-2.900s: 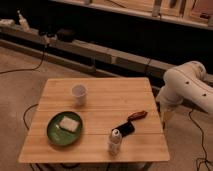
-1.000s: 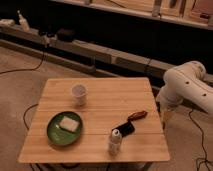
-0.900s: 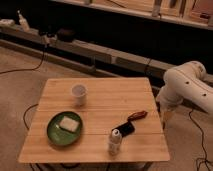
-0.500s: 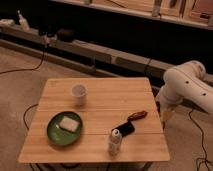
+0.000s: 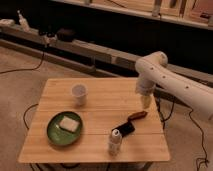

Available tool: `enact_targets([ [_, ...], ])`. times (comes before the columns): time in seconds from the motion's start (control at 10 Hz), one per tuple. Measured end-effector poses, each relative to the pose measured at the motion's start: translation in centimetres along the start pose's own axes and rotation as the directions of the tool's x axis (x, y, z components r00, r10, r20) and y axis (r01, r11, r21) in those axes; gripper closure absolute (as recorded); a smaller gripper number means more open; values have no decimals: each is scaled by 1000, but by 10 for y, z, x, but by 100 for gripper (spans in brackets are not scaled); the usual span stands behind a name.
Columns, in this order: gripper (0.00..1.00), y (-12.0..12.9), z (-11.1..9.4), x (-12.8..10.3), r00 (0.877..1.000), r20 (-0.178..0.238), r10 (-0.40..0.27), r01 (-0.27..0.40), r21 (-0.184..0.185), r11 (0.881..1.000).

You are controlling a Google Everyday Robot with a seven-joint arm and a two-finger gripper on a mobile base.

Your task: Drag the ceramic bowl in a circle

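While my white arm (image 5: 170, 80) reaches in from the right of the frame, its gripper (image 5: 145, 101) points down over the right edge of the wooden table (image 5: 105, 107), well above the top. I cannot tell whether the gripper is released or clenched, and it grasps nothing I can see. I judge this a swing in over the table, with the drag not yet begun.

Nearest the gripper, just below and left of it, lies a brush (image 5: 131, 122) with a reddish handle and dark head, set on a slant. A small white bottle (image 5: 115, 141) stands upright below that, near the table's front edge. A white cup (image 5: 79, 94) stands upper left of centre.

Well apart from the gripper, the ceramic bowl (image 5: 54, 134) sits at the lower left of the table, dark green and shallow, with a pale block (image 5: 70, 123) inside it. The brush lies near the path from gripper to bowl, so my reach would have to pass clear of it, and the cup crowds any circle on its upper side.
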Motion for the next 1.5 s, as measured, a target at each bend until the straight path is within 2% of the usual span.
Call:
enact_targets([
  [0.1, 35, -26, 10, -24, 996, 8, -88, 88, -3, 996],
  [0.2, 35, -42, 15, -53, 983, 36, -179, 179, 0, 984],
  [0.3, 35, -48, 18, -80, 962, 68, -266, 266, 7, 964],
  [0.4, 35, -47, 14, -110, 926, 110, -360, 359, 29, 933],
  [0.5, 35, -39, 5, -134, 883, 151, -445, 441, 61, 895],
  [0.7, 35, -7, -19, -164, 773, 209, -599, 584, 133, 801],
  [0.8, 35, -2, -23, -169, 752, 216, -622, 605, 145, 783],
  [0.9, 35, 3, -28, -177, 726, 223, -651, 631, 161, 759],
  [1.2, 35, 3, -29, -178, 719, 222, -659, 638, 165, 752],
  [1.3, 35, 3, -28, -178, 709, 219, -670, 649, 169, 742],
  [1.4, 35, 1, -28, -179, 683, 208, -700, 678, 176, 714],
  [1.5, 35, -2, -27, -182, 630, 184, -755, 731, 188, 656],
])
